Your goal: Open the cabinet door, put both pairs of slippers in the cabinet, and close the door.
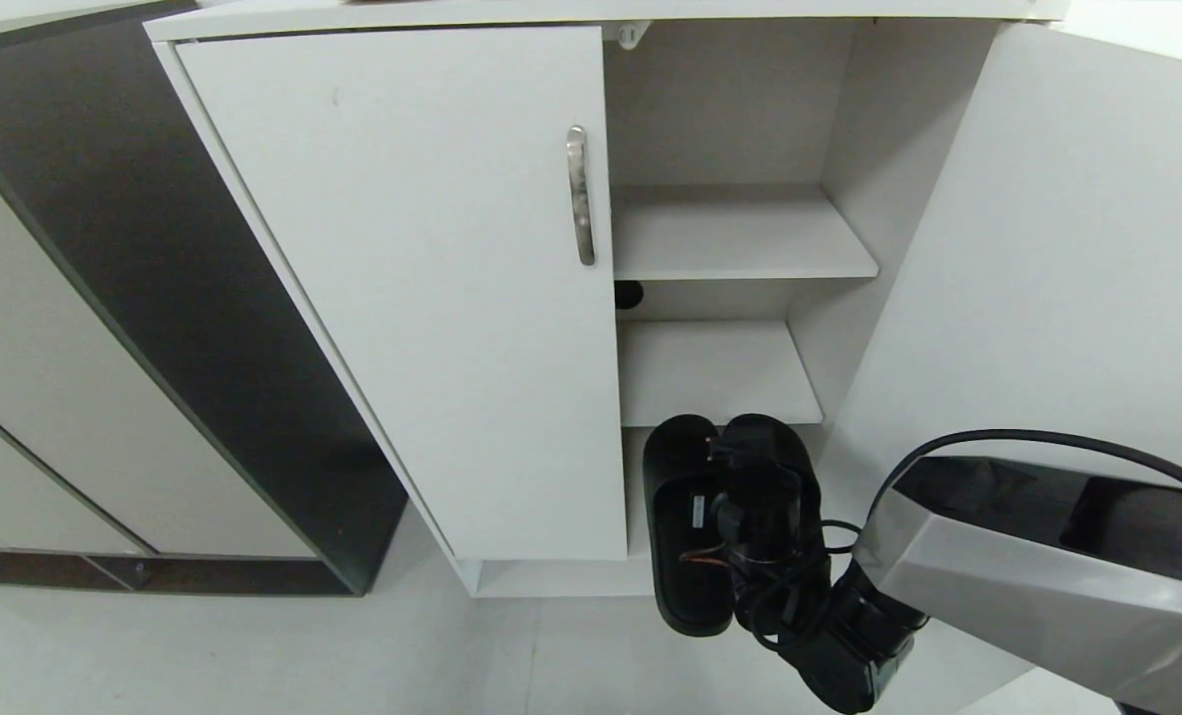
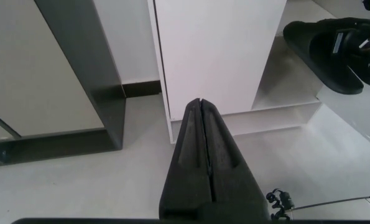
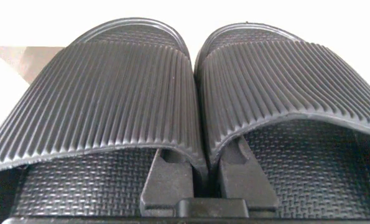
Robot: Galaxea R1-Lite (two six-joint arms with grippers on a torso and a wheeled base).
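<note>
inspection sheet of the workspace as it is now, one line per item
surface: pale floor in front of the white cabinet.
job's things: right cabinet door open, left door shut; pair of black ribbed rubber slippers toes-in at the bottom compartment, heels past its front edge.
clutter: small dark thing between the two shelves, too hidden to identify.
grippers: right gripper shut on the slippers' inner sides; left gripper shut, holding nothing.
cables: black cables looped at the right wrist.
surroundings: dark grey panel left of the cabinet.
</note>
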